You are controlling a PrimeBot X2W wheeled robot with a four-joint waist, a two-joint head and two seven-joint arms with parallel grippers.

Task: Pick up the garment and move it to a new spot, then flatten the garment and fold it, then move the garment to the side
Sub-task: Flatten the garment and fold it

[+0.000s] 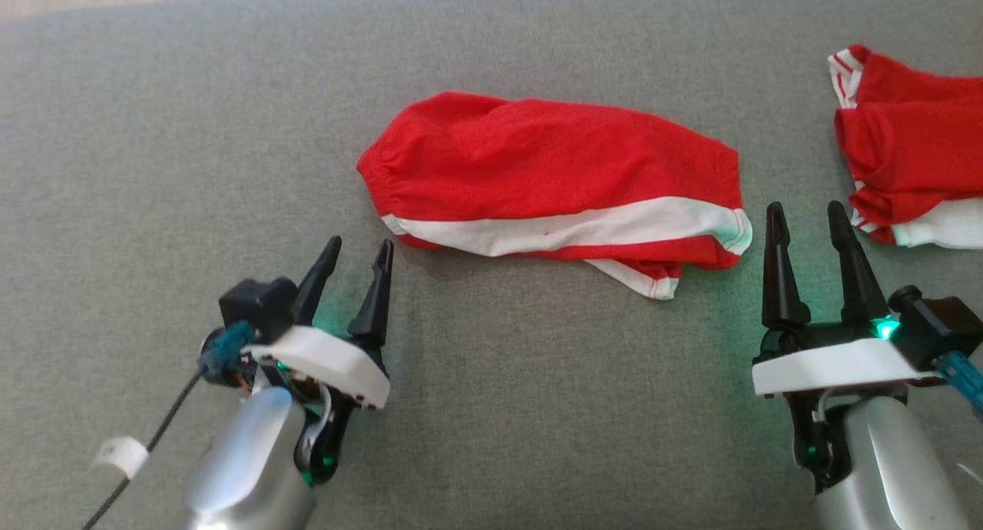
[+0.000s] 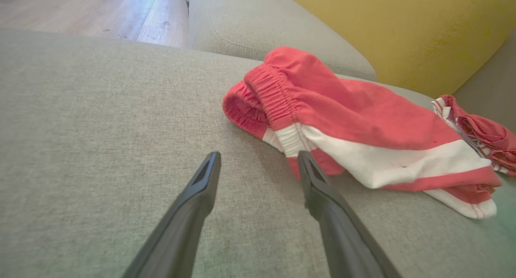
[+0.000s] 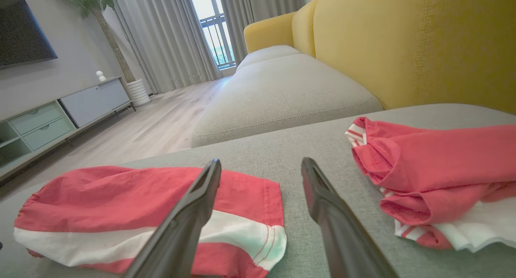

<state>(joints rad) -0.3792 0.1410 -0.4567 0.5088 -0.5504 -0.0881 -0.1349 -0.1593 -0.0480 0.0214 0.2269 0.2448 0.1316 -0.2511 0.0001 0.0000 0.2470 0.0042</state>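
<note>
Red shorts with a white side stripe (image 1: 553,180) lie folded lengthwise on the grey sofa seat (image 1: 153,130), waistband to the left; they also show as the red shorts (image 2: 363,133) and the red shorts (image 3: 133,213). My left gripper (image 1: 361,252) hovers open just left of the waistband, and its own view has the left gripper (image 2: 258,159) with nothing between its fingers. My right gripper (image 1: 805,213) is open beside the leg hem; in the right wrist view the right gripper (image 3: 261,165) is equally empty.
A second red and white garment (image 1: 914,154) lies bunched at the right edge, close to my right gripper; it is the bunched garment (image 3: 439,181) too. A yellow backrest (image 3: 403,44) rises behind the seat. Wooden floor (image 3: 153,125) lies beyond the sofa edge.
</note>
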